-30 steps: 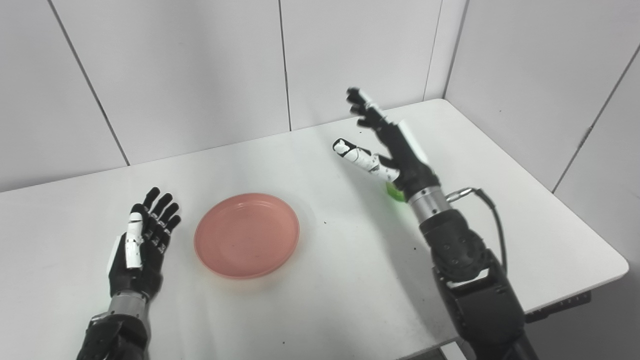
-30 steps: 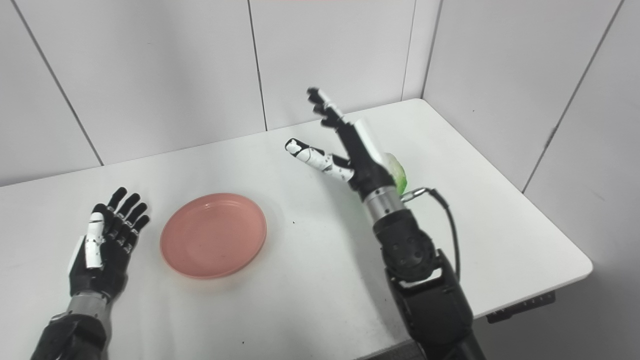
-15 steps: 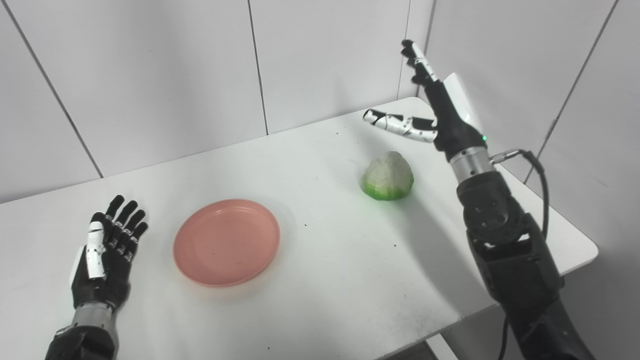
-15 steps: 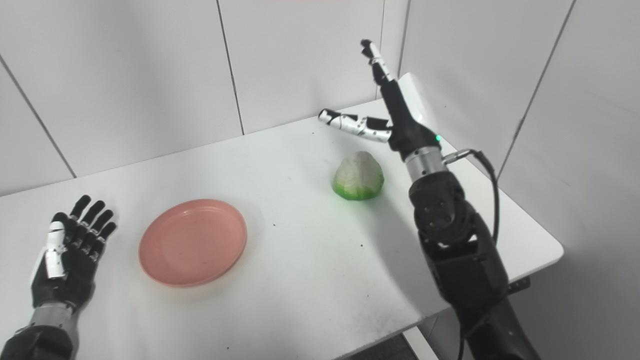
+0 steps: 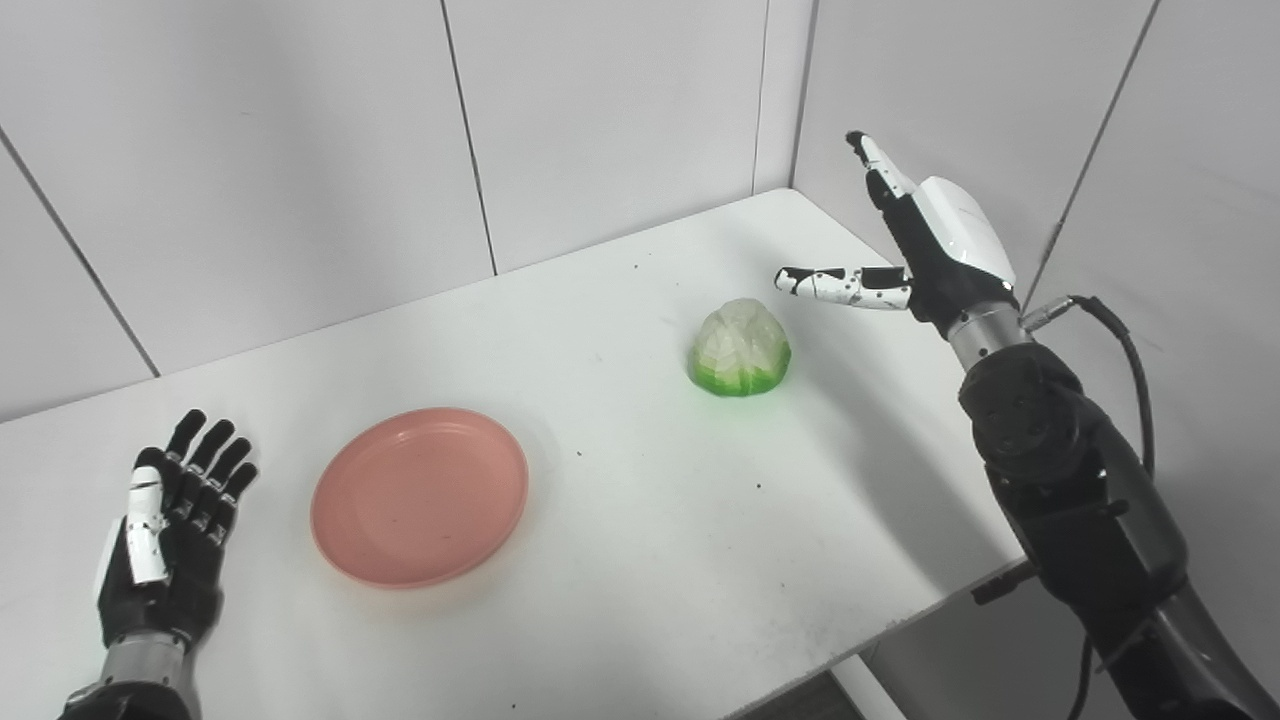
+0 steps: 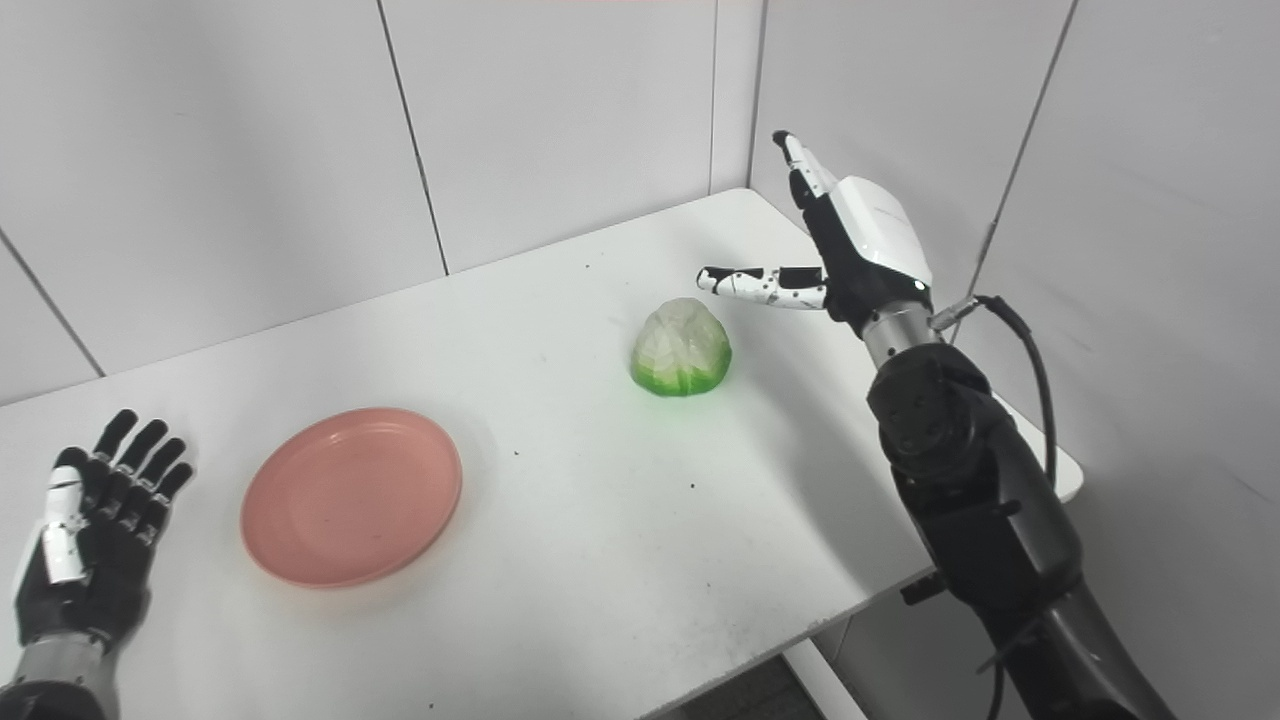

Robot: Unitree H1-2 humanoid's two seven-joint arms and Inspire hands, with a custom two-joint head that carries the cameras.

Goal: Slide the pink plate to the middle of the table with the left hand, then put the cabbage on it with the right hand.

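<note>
round pale-green faceted cabbage (image 5: 739,348): upright, right of table middle | shallow round pink plate (image 5: 419,494): left-centre, bare white tabletop (image 5: 640,500) between them | left hand (image 5: 165,545): fingers spread, empty, beside plate | right hand (image 5: 925,255): spread, raised near the table's right edge, clear of cabbage

The plate (image 5: 419,496) is plain salmon pink, and the cabbage (image 5: 739,348) is pale whitish on top, shading to bright green at its base. Both hands, left (image 5: 165,545) and right (image 5: 930,250), are black with white panels, over a white desk (image 5: 640,520).
</note>
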